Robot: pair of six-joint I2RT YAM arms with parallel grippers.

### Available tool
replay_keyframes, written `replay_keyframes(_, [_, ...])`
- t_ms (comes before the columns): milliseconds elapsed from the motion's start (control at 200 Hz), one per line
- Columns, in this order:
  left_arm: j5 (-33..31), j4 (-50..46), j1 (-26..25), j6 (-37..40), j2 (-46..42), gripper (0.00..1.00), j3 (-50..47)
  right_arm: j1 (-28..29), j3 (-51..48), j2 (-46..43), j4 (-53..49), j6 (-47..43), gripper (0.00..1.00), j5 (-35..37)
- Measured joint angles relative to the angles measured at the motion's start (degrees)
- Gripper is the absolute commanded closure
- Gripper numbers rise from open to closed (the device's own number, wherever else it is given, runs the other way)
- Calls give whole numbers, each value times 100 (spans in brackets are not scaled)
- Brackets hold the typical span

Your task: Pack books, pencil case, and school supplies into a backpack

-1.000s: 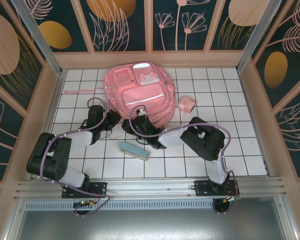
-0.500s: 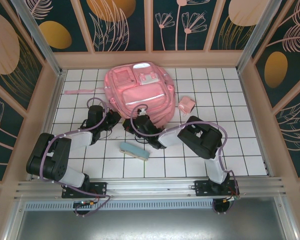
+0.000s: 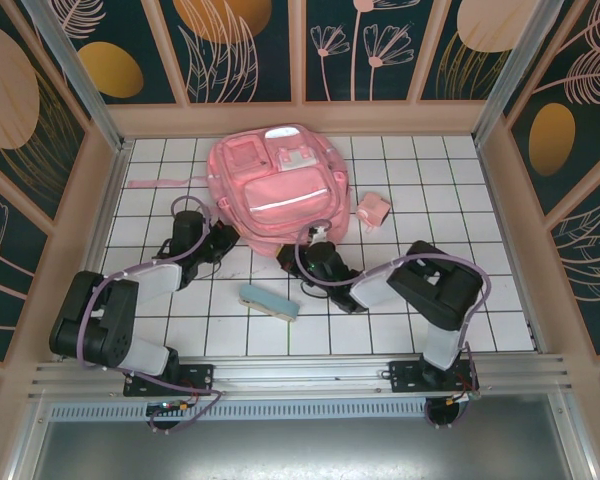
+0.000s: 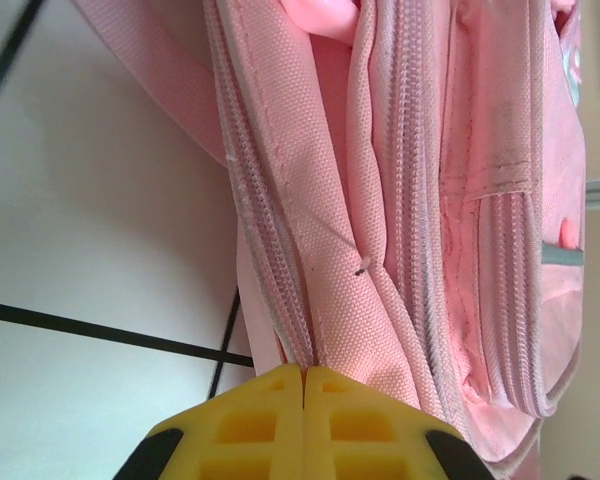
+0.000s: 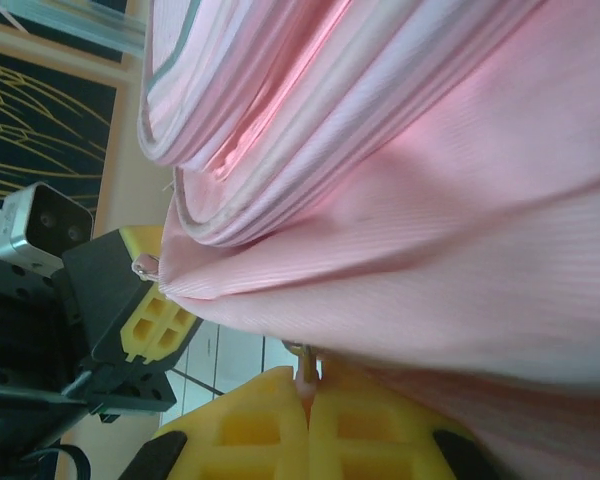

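Observation:
The pink backpack lies flat at the back middle of the tiled table. My left gripper is at its lower left edge. In the left wrist view that left gripper is shut on the backpack's fabric edge beside a zipper track. My right gripper is at the lower edge; in its wrist view the right gripper is shut on a small zipper pull under the pink cloth. The pale blue pencil case lies in front of both arms. The small pink school supplies sit right of the backpack. The books are out of view.
A loose pink strap trails left of the backpack. Wooden walls fence the table on three sides. The right wrist view also catches the left arm's yellow fingers close by at the bag's edge.
My right gripper has shut on the zipper pull and moved right along the backpack's lower edge, its elbow swinging right. The left arm has barely shifted.

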Motion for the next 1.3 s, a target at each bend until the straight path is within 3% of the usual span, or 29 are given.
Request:
replay_keyframes(375, [-166,-544,719,214,-472,100,-79,-640,-1121,-1502,-389,-463,100,-70])
replay_keyframes(420, [-216,-627,745,238,-540,83,-79,-706,-1137,-1587,-435,-535,100,-70])
replay_keyframes(485, [-264,-704,787,299,-673,47,-83,-754,-1141,-1655,-498,-651,100,-92])
replay_keyframes(601, [-264,-739,796,308,-1073,48,-105,-756,-1141,-1659,-573,-798,100,-173])
replay_keyframes(676, [-326,-837,555,323,-1381,40,-109,-756,-1139,-1652,-566,-885,100,-240])
replay_keyframes(896, [-535,-1034,-662,-28,-1840,40,-146,-754,-1137,-1556,-564,-1051,100,-378])
replay_keyframes(1081, [-704,-946,-1867,-608,-1237,38,-118,-754,-1137,-1545,-568,-1187,100,-413])
replay_keyframes(1296, [-903,-918,-2341,-1045,-457,28,168,-754,-1137,-1545,-680,-1410,100,-450])
